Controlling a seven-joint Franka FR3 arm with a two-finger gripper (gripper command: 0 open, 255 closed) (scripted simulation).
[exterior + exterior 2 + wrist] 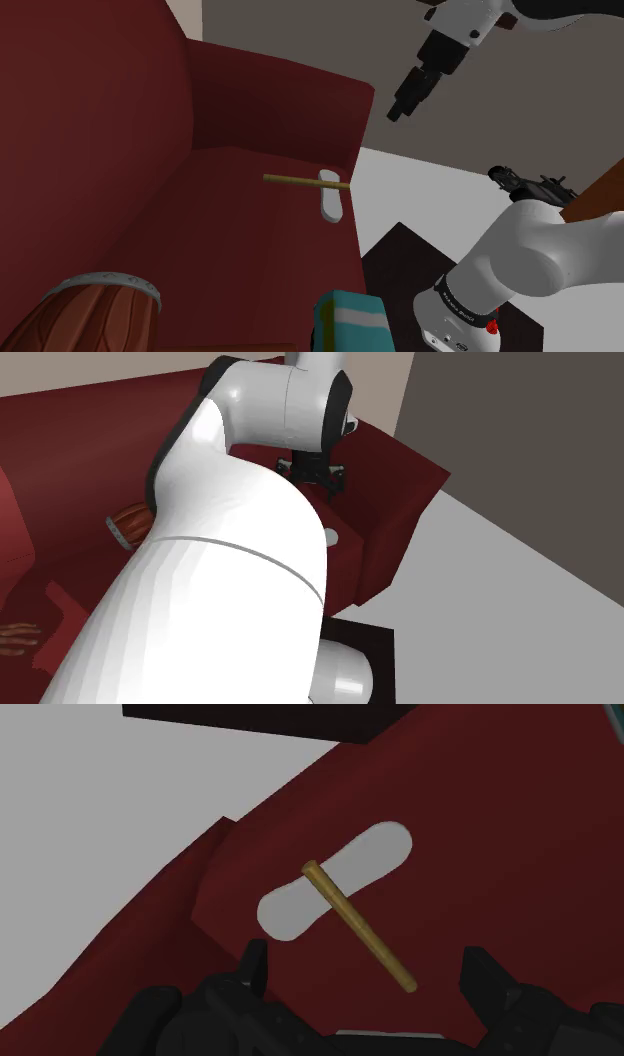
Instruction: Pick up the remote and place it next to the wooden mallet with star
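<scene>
The black gripper [399, 110] hangs in the upper right of the shoulder view, its fingers spread apart and empty. Near the frame's middle, the white remote [329, 197] lies at the edge of the dark red sofa [230, 250] seat, with a wooden stick [303, 181] lying across it.

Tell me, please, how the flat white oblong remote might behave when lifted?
The flat white oblong remote looks thin and stiff, so it probably won't roll. The thin wooden stick lying across it would likely slip off. Pushed, it might drop off the red sofa's nearby edge.
</scene>
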